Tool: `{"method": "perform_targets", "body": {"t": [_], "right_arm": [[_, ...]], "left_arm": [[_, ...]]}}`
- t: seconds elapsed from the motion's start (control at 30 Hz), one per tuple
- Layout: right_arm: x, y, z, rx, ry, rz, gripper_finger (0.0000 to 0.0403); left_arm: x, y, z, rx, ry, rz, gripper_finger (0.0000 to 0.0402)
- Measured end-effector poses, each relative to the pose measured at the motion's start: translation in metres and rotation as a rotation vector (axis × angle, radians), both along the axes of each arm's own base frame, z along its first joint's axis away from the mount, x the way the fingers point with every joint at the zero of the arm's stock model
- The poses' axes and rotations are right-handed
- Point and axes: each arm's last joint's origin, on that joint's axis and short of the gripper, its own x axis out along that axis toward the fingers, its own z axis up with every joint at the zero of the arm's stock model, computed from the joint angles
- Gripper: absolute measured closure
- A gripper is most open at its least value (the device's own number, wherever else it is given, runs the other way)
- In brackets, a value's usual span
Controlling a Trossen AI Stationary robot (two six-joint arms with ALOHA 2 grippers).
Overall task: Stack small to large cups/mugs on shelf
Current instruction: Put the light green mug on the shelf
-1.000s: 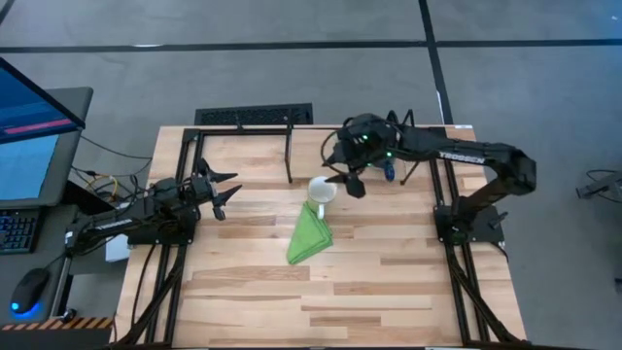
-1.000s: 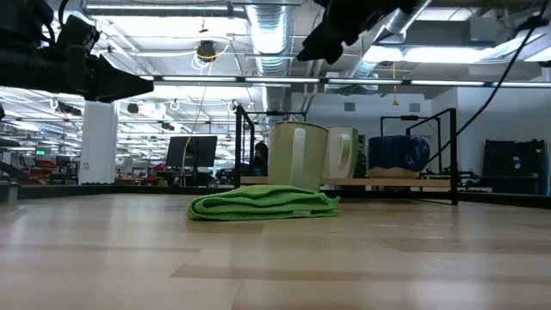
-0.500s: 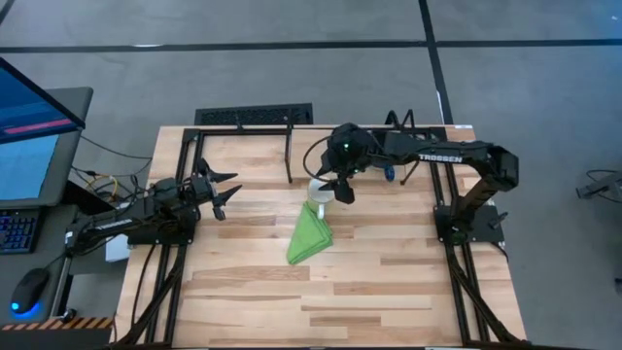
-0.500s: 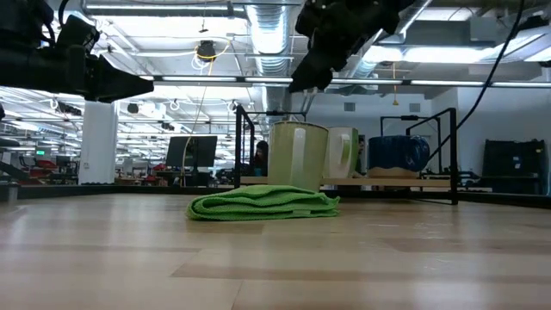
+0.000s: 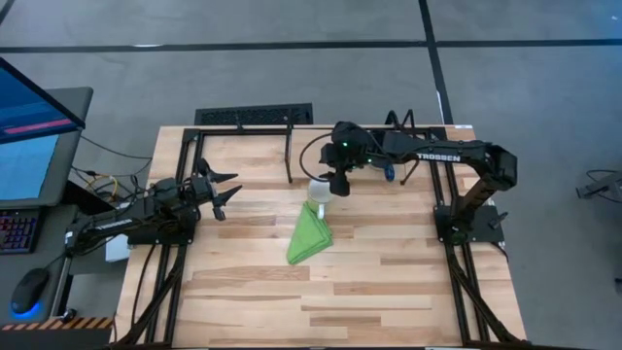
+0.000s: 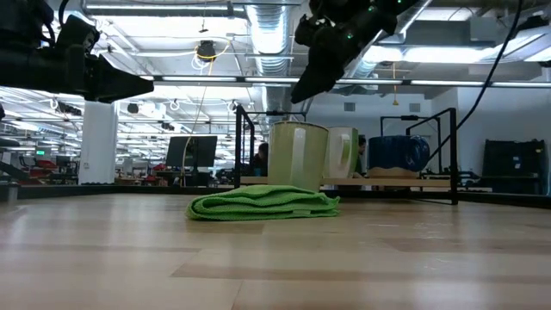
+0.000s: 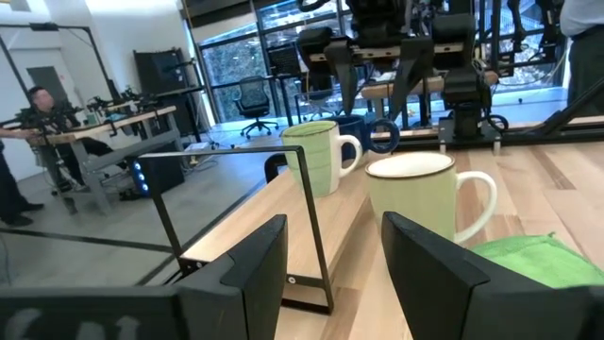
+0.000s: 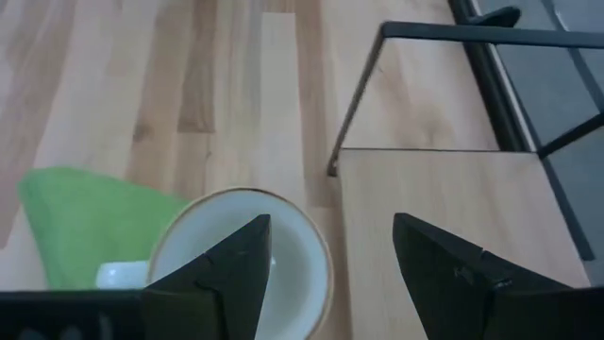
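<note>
Swinging inward, the right claw (image 5: 328, 189) had come over the light green mug (image 6: 298, 156), fingers spread. It was lining up a grasp and needed to descend onto the rim. The left claw (image 5: 225, 192) waited, spread.

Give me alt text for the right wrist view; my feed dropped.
The right gripper hangs open over a mug, seen from above, one finger across its rim. A green cloth lies beside the mug on the wooden table, and a black rail frames the raised shelf.
</note>
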Motion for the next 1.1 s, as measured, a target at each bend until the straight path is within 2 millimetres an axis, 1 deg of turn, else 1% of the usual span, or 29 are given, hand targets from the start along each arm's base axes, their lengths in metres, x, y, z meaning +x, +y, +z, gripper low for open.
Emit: {"method": "perform_targets", "body": {"t": [0.17, 0.23, 0.3, 0.33, 0.4, 0.47, 0.53, 0.63, 1.0, 1.1], "right_arm": [[0.006, -0.002, -0.013, 0.017, 0.040, -0.040, 0.0157], [0.013, -0.005, -0.018, 0.003, 0.027, -0.051, 0.0157], [0.014, -0.005, -0.029, 0.014, 0.073, -0.052, 0.0157], [0.017, -0.006, -0.032, 0.012, 0.064, -0.053, 0.0157], [0.017, -0.006, -0.034, 0.015, 0.078, -0.053, 0.0157], [0.021, -0.007, -0.035, 0.011, 0.060, -0.052, 0.0157], [0.019, -0.007, -0.040, 0.023, 0.101, -0.052, 0.0157], [0.022, -0.007, -0.042, 0.022, 0.092, -0.051, 0.0157], [0.023, -0.010, -0.058, 0.043, 0.165, -0.057, 0.0157], [0.024, -0.010, -0.057, 0.038, 0.151, -0.056, 0.0157]], "left_arm": [[0.000, 0.000, 0.000, -0.001, 0.000, 0.000, 0.0236], [0.000, 0.000, 0.000, -0.001, 0.000, 0.000, 0.0235], [0.000, 0.000, 0.000, -0.001, 0.001, 0.000, 0.0236], [0.000, 0.000, 0.000, -0.002, 0.004, -0.001, 0.0236], [0.001, 0.000, -0.001, -0.003, 0.009, -0.001, 0.0235], [0.001, 0.000, -0.002, -0.006, 0.019, -0.001, 0.0235], [0.002, 0.001, -0.002, -0.001, 0.030, 0.000, 0.0235], [0.003, 0.001, -0.004, -0.002, 0.046, 0.001, 0.0235], [0.003, 0.001, -0.004, 0.000, 0.058, 0.002, 0.0236], [0.003, 0.001, -0.004, 0.002, 0.058, 0.002, 0.0235]]}}
